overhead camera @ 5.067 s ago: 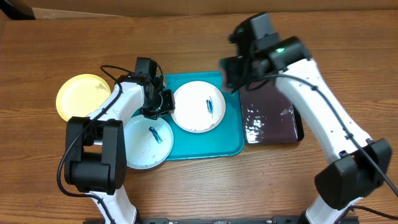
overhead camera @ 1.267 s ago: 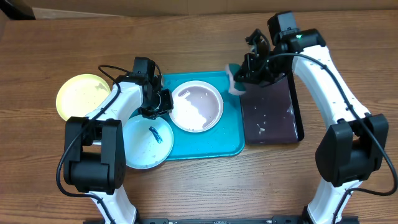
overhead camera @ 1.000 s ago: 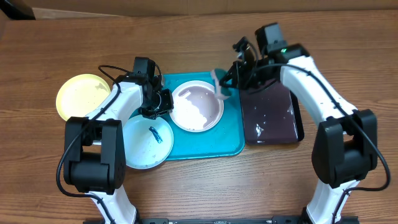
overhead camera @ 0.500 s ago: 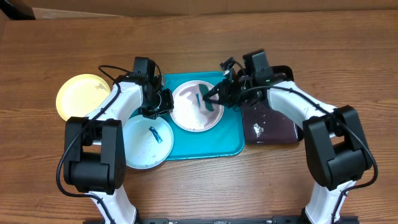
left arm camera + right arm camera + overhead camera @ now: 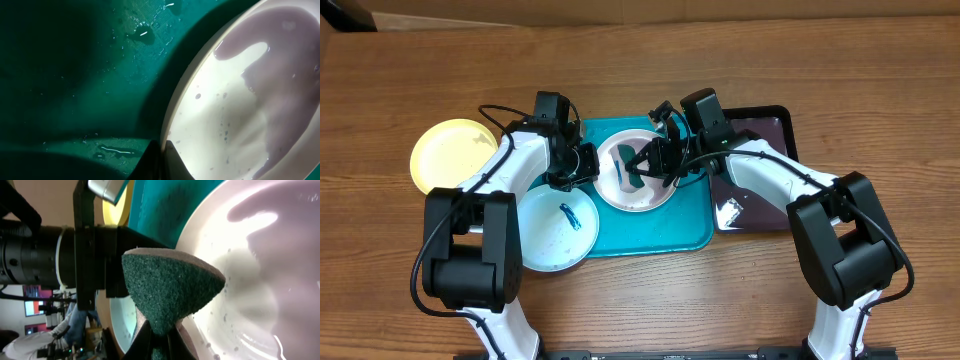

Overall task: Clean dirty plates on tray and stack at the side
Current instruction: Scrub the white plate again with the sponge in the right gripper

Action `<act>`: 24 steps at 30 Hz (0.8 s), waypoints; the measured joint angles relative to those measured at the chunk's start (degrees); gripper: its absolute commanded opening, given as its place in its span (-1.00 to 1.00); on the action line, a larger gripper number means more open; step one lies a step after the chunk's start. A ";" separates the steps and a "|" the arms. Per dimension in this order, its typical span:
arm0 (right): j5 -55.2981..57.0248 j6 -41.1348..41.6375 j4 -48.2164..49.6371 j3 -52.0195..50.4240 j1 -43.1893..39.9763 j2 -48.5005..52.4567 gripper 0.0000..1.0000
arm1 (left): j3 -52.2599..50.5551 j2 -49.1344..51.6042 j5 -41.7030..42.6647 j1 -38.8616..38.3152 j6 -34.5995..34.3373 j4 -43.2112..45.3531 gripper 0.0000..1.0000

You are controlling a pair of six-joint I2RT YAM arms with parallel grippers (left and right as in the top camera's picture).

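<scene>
The white plate (image 5: 640,192) lay wet on the turquoise tray (image 5: 670,235) at mid tabletop (image 5: 640,60). The right pincer (image 5: 650,163) was clamped on a green sponge (image 5: 170,287) held at the plate's surface. The left pincer (image 5: 582,163) was closed on the plate's left rim.

No readable text, label, brand, number or sign shows in any view; the plates, the tray and the arms carry no legible marks.
</scene>
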 measured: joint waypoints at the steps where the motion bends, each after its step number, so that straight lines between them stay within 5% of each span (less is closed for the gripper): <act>1: 0.20 0.20 0.33 0.00 0.00 0.00 -0.93 | 0.00 0.00 0.00 0.00 0.00 0.00 -0.91; 24: 3.63 2.19 2.21 -0.31 2.69 0.50 -0.93 | 0.00 0.00 0.00 0.00 -0.02 -0.02 -0.92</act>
